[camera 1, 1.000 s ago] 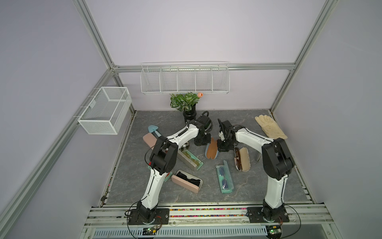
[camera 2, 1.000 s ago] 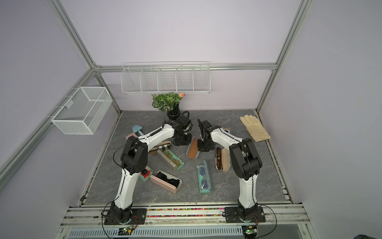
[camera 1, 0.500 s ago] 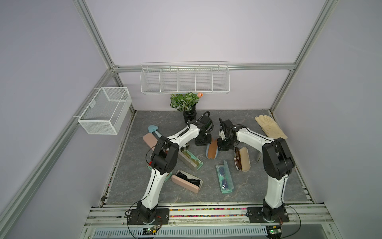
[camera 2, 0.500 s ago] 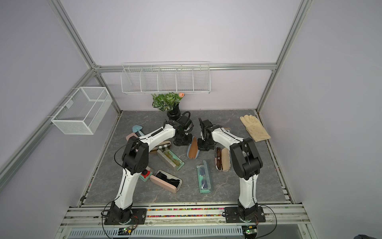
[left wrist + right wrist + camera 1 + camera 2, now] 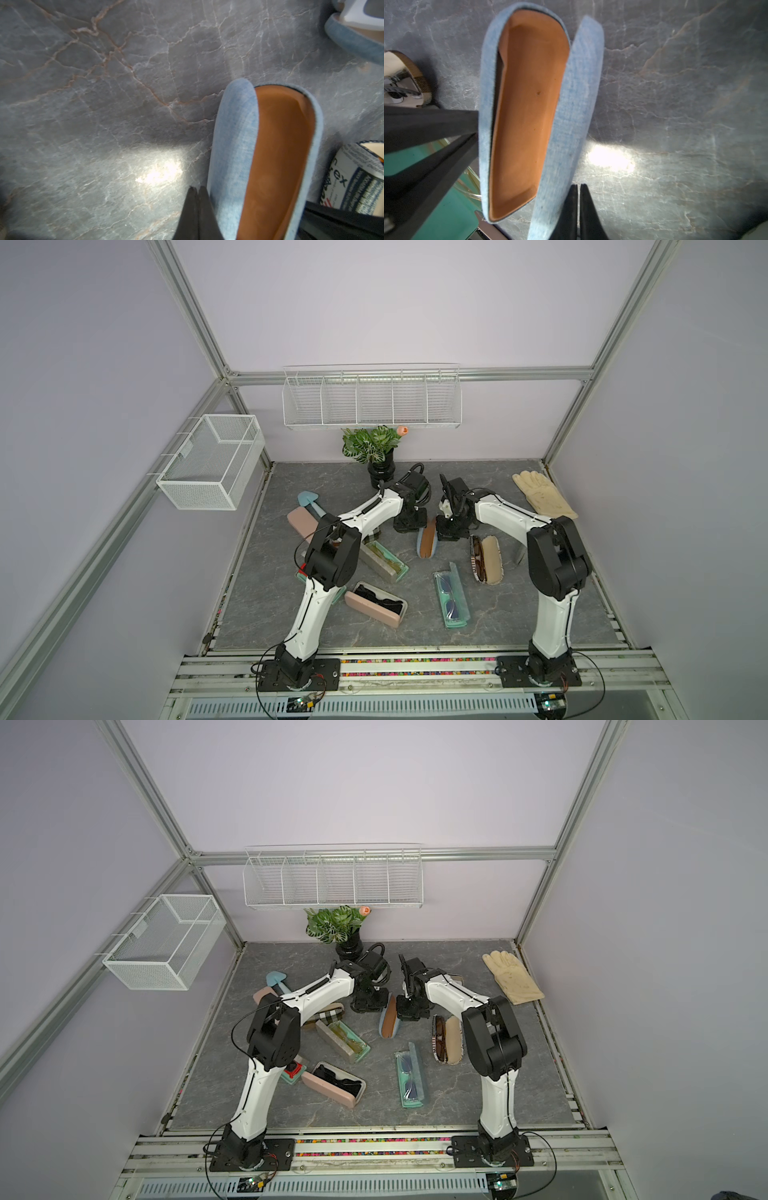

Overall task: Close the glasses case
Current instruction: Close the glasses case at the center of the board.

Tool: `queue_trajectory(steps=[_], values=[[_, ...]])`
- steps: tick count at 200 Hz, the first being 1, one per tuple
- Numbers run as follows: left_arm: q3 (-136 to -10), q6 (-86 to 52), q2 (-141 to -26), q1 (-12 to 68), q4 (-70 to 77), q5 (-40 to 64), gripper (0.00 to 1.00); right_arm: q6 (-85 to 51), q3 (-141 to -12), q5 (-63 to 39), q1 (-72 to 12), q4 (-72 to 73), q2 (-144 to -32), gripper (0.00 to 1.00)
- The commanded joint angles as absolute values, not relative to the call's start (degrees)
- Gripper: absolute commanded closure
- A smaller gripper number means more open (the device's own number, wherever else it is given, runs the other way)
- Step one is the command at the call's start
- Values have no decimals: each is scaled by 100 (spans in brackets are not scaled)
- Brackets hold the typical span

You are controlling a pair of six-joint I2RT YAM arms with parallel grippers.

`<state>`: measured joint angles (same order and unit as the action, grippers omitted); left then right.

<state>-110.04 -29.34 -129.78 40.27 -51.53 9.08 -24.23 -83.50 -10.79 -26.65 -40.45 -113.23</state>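
The glasses case (image 5: 428, 540) is light blue denim with an orange-brown lining and stands on edge at mid-table, its two halves partly apart in both top views (image 5: 390, 1021). My left gripper (image 5: 196, 188) is shut, its tips against the case's blue outer wall (image 5: 232, 145). My right gripper (image 5: 578, 185) is shut beside the opposite blue shell (image 5: 581, 93), with nothing between its fingers. The lining (image 5: 529, 104) shows between the halves. From above, the left gripper (image 5: 409, 526) and right gripper (image 5: 446, 534) flank the case.
Other open cases lie around: pink with dark glasses (image 5: 376, 603), teal (image 5: 451, 599), beige with sunglasses (image 5: 486, 558), grey-green (image 5: 382, 562). A plant pot (image 5: 380, 472) stands behind, with a glove (image 5: 542, 493) at back right. A blue trowel (image 5: 309, 502) and a closed pink case (image 5: 303, 520) lie left.
Both arms have shifted only slightly beside the blue case. The case remains partly open between them.
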Motion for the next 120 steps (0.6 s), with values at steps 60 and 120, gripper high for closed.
queue_trajectory(steps=[60,120], values=[[-11109,-3032,-12999,4271,-4807,1495,100,-2461,-8622,-1653,-2812,-3683,-11474,90],[-11111,-3050,-12973,4267,-4749,1540,100,-2437,-8694,-1695,-2839,-3726,-11550,90]])
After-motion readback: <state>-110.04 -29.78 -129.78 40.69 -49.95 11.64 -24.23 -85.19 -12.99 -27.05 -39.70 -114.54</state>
